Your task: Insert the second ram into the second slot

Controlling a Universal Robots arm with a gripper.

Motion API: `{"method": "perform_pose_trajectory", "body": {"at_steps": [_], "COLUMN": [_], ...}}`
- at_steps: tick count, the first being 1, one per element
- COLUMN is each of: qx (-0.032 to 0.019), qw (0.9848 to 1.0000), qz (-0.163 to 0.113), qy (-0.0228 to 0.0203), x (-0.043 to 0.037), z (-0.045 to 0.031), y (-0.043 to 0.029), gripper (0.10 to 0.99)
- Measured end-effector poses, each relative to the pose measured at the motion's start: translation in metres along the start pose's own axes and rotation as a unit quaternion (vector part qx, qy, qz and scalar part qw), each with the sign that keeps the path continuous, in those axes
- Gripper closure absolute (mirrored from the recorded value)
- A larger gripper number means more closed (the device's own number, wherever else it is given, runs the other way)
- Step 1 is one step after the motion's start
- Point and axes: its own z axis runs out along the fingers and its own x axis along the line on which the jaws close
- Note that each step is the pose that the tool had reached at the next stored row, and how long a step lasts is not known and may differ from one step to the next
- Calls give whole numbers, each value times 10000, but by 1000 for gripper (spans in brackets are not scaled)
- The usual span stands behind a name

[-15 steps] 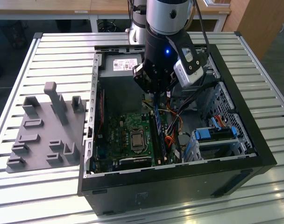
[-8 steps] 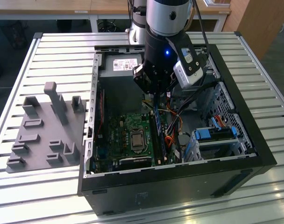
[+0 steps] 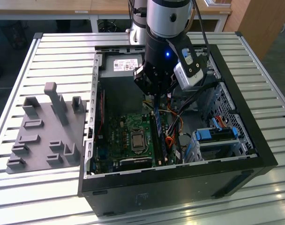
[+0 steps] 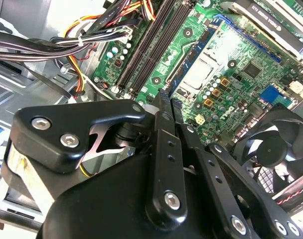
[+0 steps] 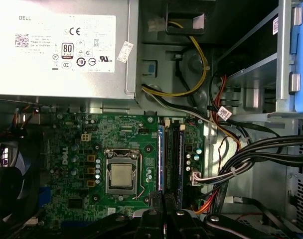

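My gripper hangs inside the open computer case, above the memory slots to one side of the processor socket. In both wrist views its fingers stand close together, shut, with the end of a thin blue stick showing between them. The thin blue stick, seen edge-on, is held in the fingertips above the slots. I cannot tell whether it is the second ram. The dark slots beside it run parallel to it.
The power supply lies at the case's far end. Cable bundles run beside the slots, with a blue-latched drive bay at the exterior view's right. A fan sits past the socket. A grey holder rests on the slatted table.
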Motion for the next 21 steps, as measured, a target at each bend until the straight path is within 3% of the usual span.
{"method": "perform_pose_trajectory", "body": {"at_steps": [21], "qx": [0], "qw": [10000], "qz": [0], "qy": [0], "x": [1], "z": [71], "y": [0], "gripper": [957]}}
